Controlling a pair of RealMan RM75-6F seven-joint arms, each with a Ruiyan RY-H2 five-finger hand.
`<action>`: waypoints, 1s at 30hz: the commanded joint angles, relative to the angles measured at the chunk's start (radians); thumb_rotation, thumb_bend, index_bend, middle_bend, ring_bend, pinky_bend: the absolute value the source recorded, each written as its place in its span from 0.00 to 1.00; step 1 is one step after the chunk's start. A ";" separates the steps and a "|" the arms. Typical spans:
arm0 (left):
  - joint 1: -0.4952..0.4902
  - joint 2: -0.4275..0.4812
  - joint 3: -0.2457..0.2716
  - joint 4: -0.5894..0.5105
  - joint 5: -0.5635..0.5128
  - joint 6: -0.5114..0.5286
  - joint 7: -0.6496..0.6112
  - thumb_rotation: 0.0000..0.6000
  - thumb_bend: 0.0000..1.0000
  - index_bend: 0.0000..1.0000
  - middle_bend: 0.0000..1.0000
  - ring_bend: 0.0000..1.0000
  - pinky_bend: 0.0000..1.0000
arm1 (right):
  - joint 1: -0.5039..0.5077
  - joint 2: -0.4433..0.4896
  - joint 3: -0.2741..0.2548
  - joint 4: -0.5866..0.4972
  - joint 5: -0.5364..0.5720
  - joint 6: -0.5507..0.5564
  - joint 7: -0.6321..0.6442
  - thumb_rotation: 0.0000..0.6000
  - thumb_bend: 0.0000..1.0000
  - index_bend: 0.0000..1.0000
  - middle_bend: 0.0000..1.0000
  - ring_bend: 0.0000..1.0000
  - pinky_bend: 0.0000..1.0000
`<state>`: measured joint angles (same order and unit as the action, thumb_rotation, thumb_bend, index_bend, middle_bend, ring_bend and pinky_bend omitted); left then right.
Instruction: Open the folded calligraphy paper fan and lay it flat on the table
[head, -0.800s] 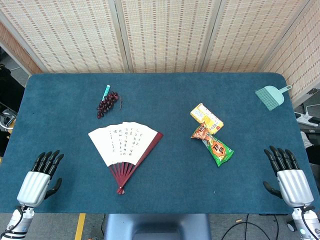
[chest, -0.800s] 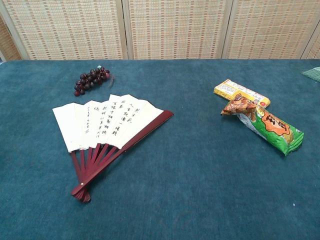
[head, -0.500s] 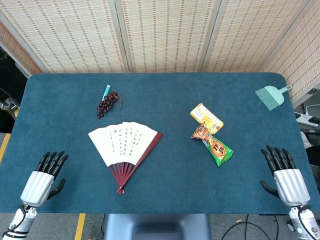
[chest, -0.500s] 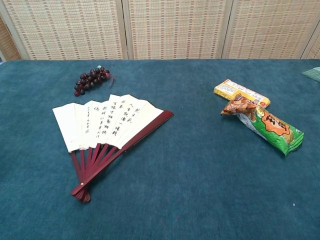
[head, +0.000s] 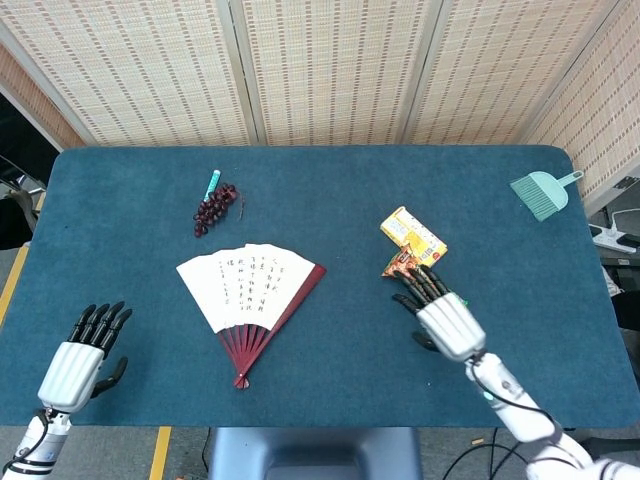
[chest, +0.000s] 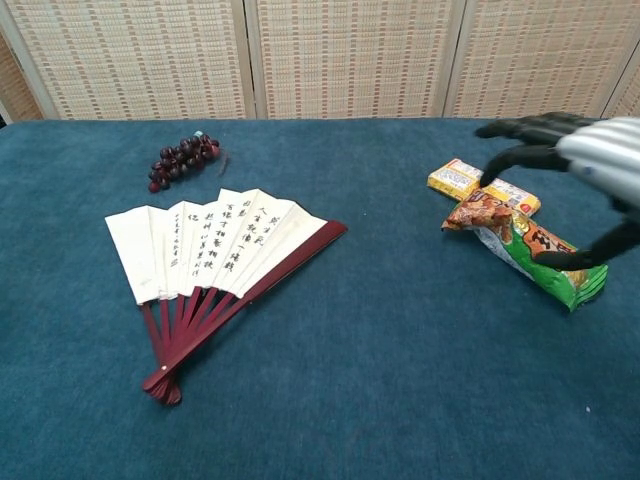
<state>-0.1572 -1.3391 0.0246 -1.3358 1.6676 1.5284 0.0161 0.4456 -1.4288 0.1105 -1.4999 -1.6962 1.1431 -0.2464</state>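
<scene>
The right hand (head: 447, 318) covers most of the green snack bag (chest: 540, 255) in the head view; the chest view's right edge crops that hand.

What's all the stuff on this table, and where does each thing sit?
paper fan: one, white leaf with dark red ribs, spread open, flat, left of centre
grapes: one dark bunch, behind the fan
marker: one, teal, touching the grapes
yellow box: one, right of centre
snack bag: one, green and orange, beside the box
dustpan: one, teal, far right corner
table: one, blue cloth
left hand: open, near left edge
right hand: open, above the snack bag
</scene>
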 joint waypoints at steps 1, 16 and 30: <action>-0.002 0.002 -0.005 -0.004 -0.004 -0.001 -0.001 1.00 0.43 0.00 0.00 0.00 0.04 | 0.119 -0.171 0.056 0.119 0.011 -0.111 -0.074 1.00 0.13 0.29 0.00 0.00 0.00; -0.002 0.018 -0.003 -0.008 -0.020 -0.015 -0.021 1.00 0.43 0.00 0.00 0.00 0.04 | 0.279 -0.534 0.113 0.433 0.130 -0.181 -0.146 1.00 0.13 0.33 0.00 0.00 0.00; -0.005 0.014 -0.018 0.002 -0.055 -0.035 -0.030 1.00 0.43 0.00 0.00 0.00 0.04 | 0.421 -0.673 0.166 0.601 0.214 -0.248 -0.215 1.00 0.20 0.38 0.00 0.00 0.00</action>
<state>-0.1625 -1.3245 0.0065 -1.3342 1.6130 1.4940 -0.0142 0.8565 -2.0881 0.2686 -0.9135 -1.4943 0.9035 -0.4539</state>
